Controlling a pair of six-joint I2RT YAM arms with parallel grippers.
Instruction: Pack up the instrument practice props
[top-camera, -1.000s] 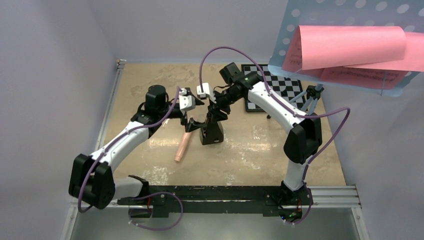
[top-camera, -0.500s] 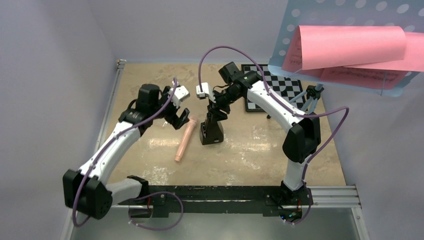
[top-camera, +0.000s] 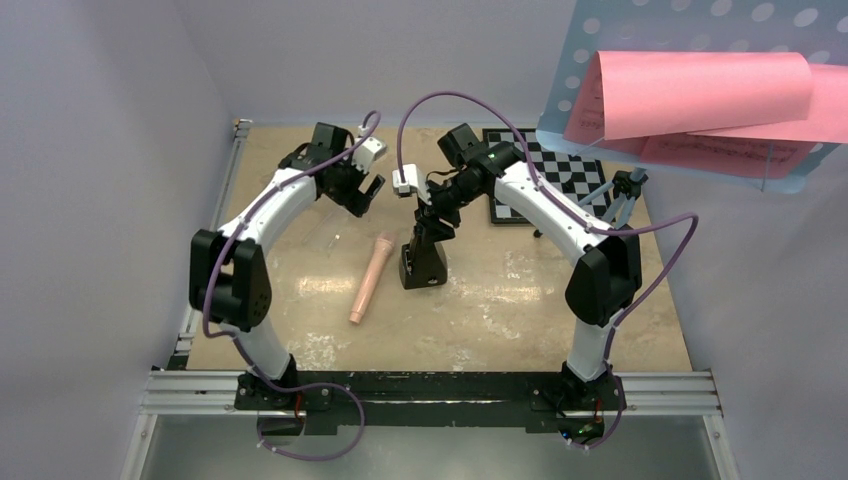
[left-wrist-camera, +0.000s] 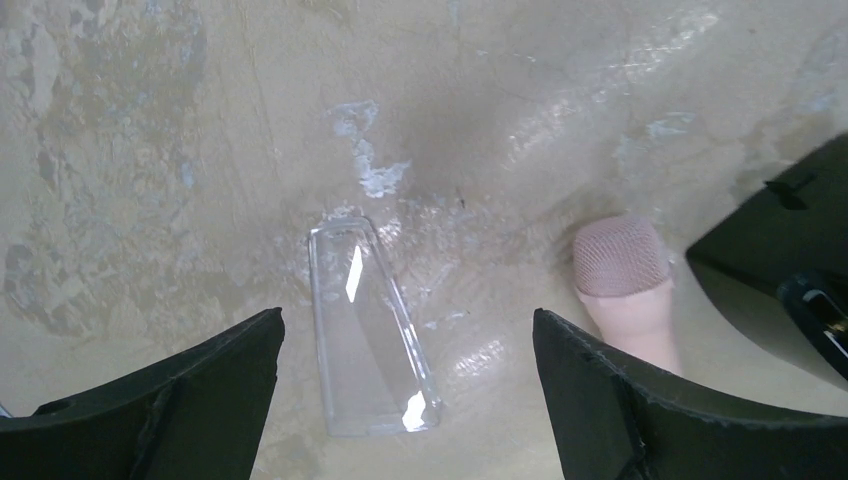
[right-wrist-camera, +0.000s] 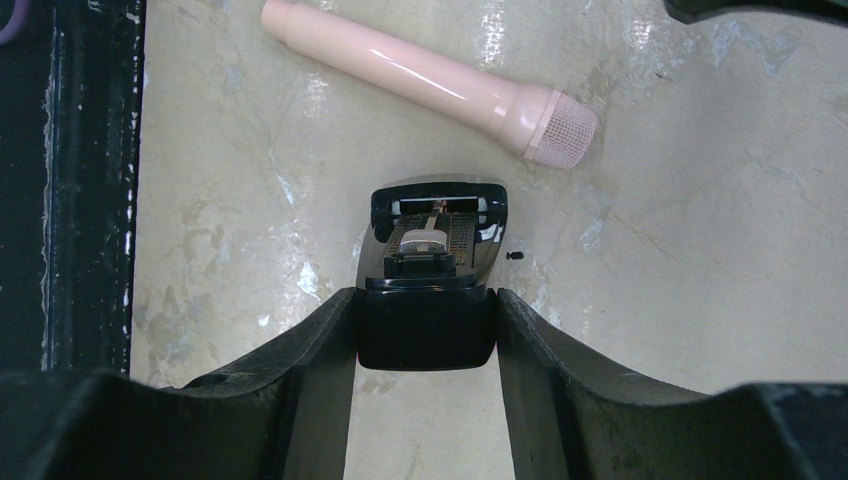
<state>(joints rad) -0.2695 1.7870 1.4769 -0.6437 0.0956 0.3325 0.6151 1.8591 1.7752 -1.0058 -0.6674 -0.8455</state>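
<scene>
Right gripper (right-wrist-camera: 425, 305): closed part-way on the black metronome (right-wrist-camera: 432, 235), both fingers pressed flat against its upper flanks. The metronome stands upright on the table (top-camera: 500, 300), and its scale markings are too small to read. Left gripper (left-wrist-camera: 405, 330): jaws spread wide, holding nothing, hanging behind and to the left of the metronome above a clear tapered plastic piece (left-wrist-camera: 365, 330) that lies flat. The peach-pink microphone (top-camera: 368, 280) lies just left of the metronome, not touching it. Bare tabletop runs from the metronome to the black rail (top-camera: 430, 385) at the near edge. The chessboard (top-camera: 560, 170) lies behind and to the right of the metronome. Further right stands the music stand (top-camera: 600, 60) with pink pages (top-camera: 700, 95) on it, their print illegible.
</scene>
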